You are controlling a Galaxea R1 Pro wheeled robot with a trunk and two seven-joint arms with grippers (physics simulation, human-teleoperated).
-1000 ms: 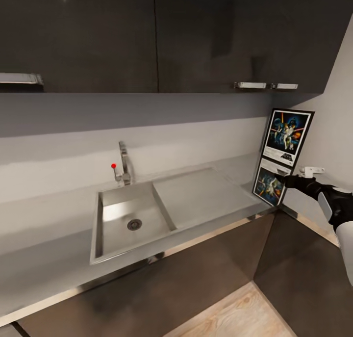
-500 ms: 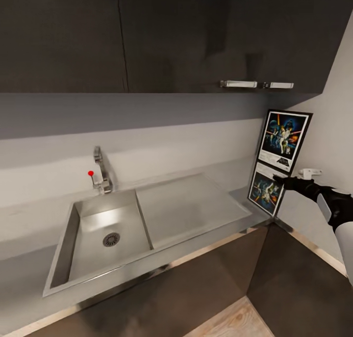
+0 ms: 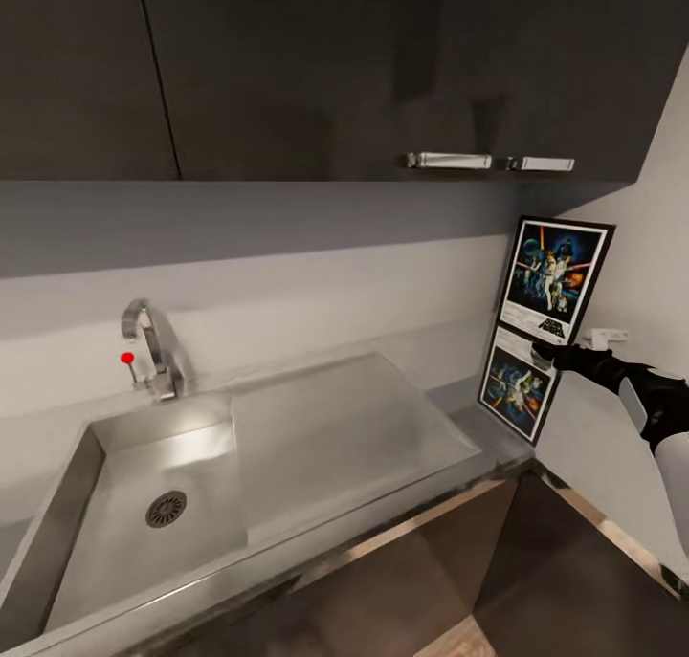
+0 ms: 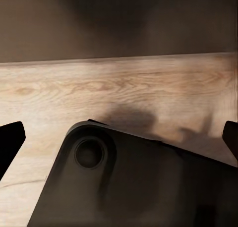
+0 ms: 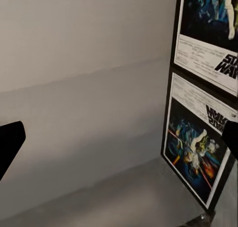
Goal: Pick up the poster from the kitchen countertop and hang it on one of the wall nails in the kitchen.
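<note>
My black-sleeved right arm (image 3: 651, 404) reaches forward from the right edge of the head view, white forearm shell nearest me. Its black two-fingered right gripper (image 3: 544, 351) points ahead with jaws spread wide. My left gripper's dark fingers (image 4: 10, 142) are also parted, pointing downward.

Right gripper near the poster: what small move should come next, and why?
Probably ease the right gripper a little further onto the poster's bottom edge, then close. The poster stands upright at the countertop's far end, and the fingertips sit wide apart at its lower edge, gripping nothing yet.
</note>
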